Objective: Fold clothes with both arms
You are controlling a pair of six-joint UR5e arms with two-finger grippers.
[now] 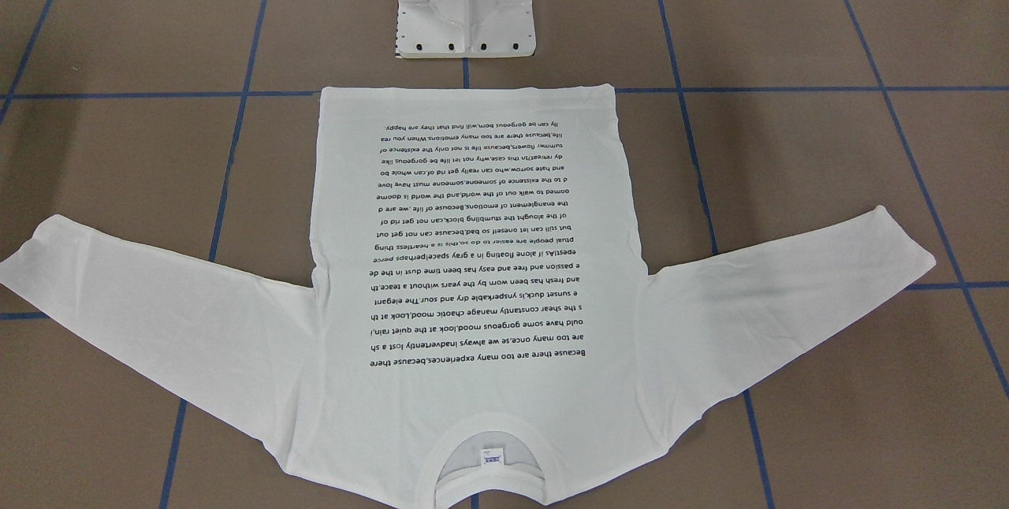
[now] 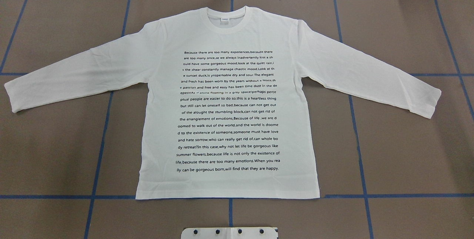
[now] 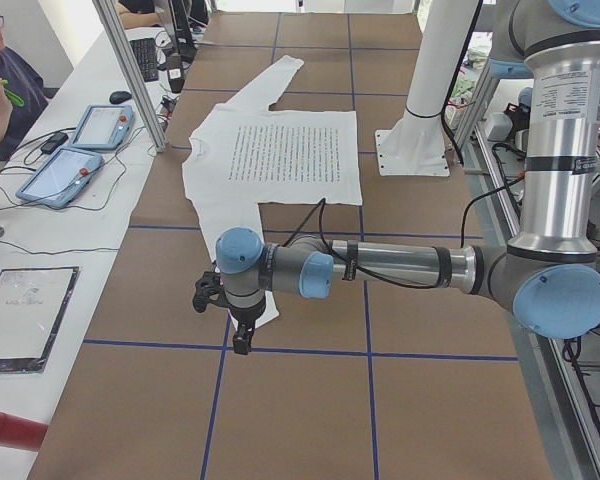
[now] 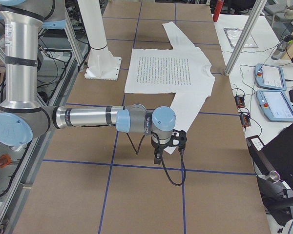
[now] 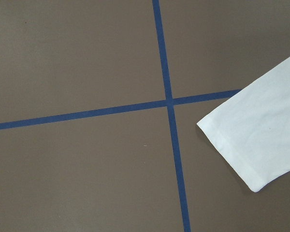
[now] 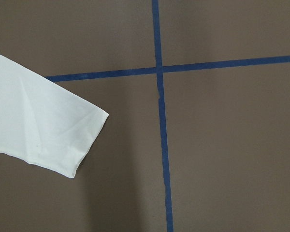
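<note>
1. Only the two side views catch my arms. My left gripper hangs over the table by the left cuff, and my right gripper hangs by the right cuff. From those views I cannot tell how far either is parted or whether it holds anything.
2. My wrist cameras show no fingers, only the cuffs. Each lies flat, its hem stitched, beside a crossing of blue tape.
3. The overhead view gives the whole T-shirt. It is spread flat mid-table, print up, with its hem near my white pedestal, its collar far, and its sleeves slanting out left and right.
4. The cloth is matte white and barely creased. The round collar is ribbed, with a small neck label inside it and a block of black text lines below. The table is dull brown and paper-like.
</note>
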